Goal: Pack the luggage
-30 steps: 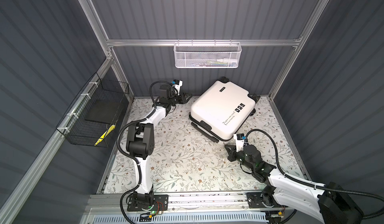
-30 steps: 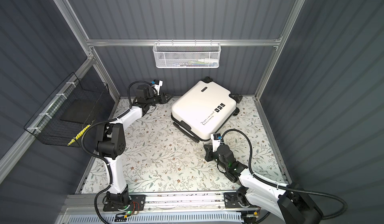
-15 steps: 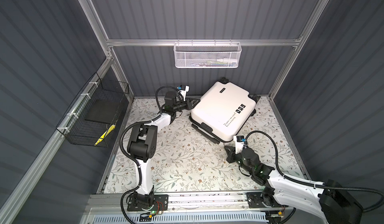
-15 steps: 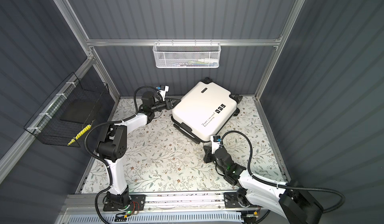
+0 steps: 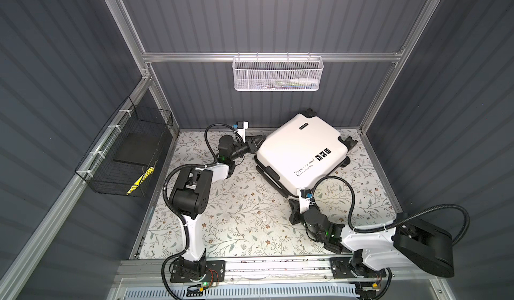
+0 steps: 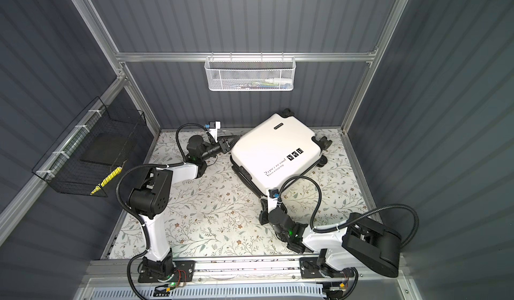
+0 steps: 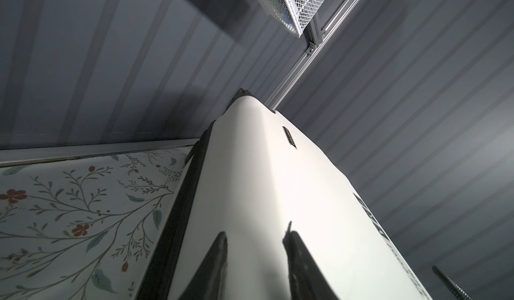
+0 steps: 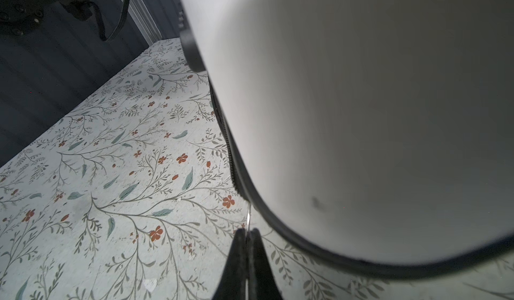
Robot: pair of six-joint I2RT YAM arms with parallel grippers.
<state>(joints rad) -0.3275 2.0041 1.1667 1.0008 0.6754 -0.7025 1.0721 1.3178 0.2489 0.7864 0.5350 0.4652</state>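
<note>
White and glossy, the luggage [image 5: 300, 148] lies closed and skewed on the floral counter [image 5: 236, 215], nearer its far right corner, with its wheels toward the right edge. At the shell's corner facing the counter's left edge, the left claw [image 7: 256, 233] has its jaws narrowly apart, white shell showing between them. I cannot tell whether they touch it. At the luggage's near corner, the right claw [image 8: 247, 230] is pinched tight on a thin silver zipper tab [image 8: 248, 218].

The luggage [image 5: 294, 151] reads "…re cool", "nice trip"
</note>
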